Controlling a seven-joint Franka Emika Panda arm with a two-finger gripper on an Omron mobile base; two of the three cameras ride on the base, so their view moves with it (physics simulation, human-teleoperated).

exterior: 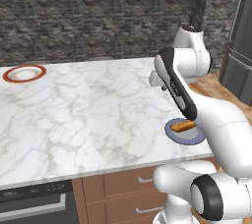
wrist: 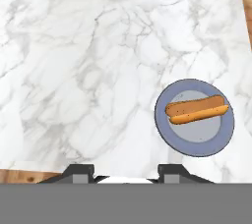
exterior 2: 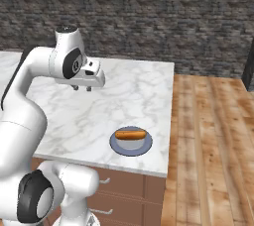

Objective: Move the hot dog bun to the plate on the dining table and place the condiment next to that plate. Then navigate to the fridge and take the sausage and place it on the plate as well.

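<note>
1. Lying lengthwise on a grey-blue dish [wrist: 194, 117] at the lower right of the hand view, the hot dog bun [wrist: 197, 109] is waiting near the dining table [exterior: 88, 115] edge.
2. Hovering above the marble at the upper left of the right base view, the gripper [exterior 2: 82, 88] is carrying nothing, its jaws parted a little.
3. Centring over the bun and straddling its narrow width is looking wisest before descending.
4. Sitting at the far left of the left base view, the plate [exterior: 24, 73] is well apart.

Even, bright, sharp rendered light

The bench [exterior: 88, 115] is showing smooth white marble with grey veins over wooden drawers [exterior: 123, 188]; the wall [exterior 2: 149, 12] is looking like rough stone
</note>
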